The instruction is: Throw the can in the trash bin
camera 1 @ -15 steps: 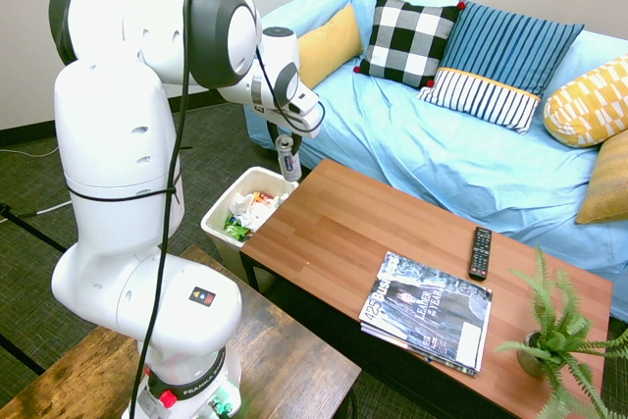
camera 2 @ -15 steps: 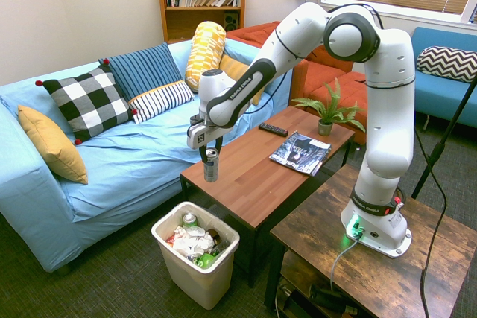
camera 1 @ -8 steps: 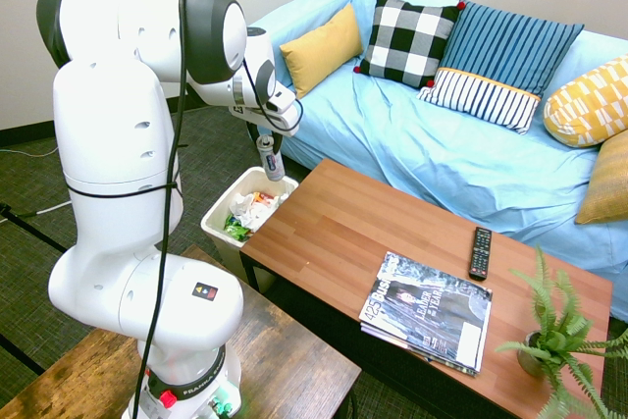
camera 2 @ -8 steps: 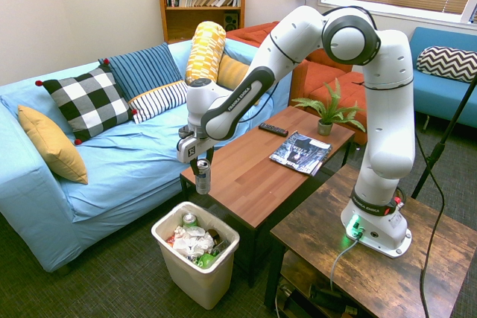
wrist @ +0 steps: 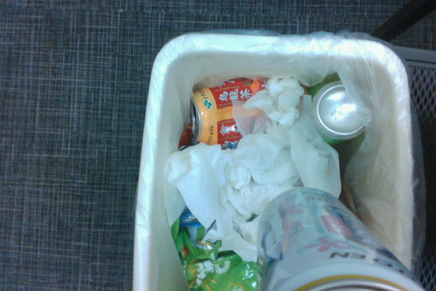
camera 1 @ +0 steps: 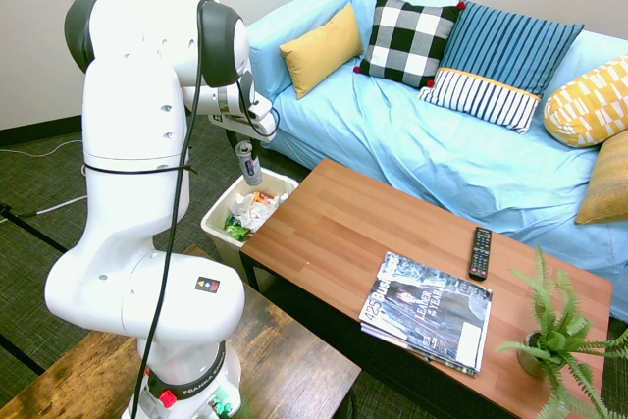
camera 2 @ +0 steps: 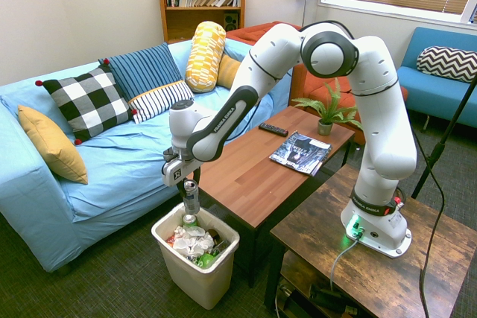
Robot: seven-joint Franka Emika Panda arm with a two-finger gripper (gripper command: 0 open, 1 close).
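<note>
Our end effector [camera 2: 190,185] is clenched around the can [camera 2: 191,197], gripping it near its upper part. We hold the can slightly tilted above the trash bin [camera 2: 195,258], over the rim's side nearer the blue-covered sofa [camera 2: 119,161]. Inside the bin we see crumpled white paper [wrist: 238,175], an orange and red can [wrist: 228,110] lying on its side, another can [wrist: 338,110] showing its silver end, and green wrappers [wrist: 221,270]. Just beside the bin stands our wooden desk [camera 1: 392,233], bearing a stack of magazines [camera 1: 427,311], a black remote [camera 1: 480,253] and a potted fern [camera 1: 554,331]. Pillows line the sofa, one of them black-and-white checked [camera 1: 407,38].
</note>
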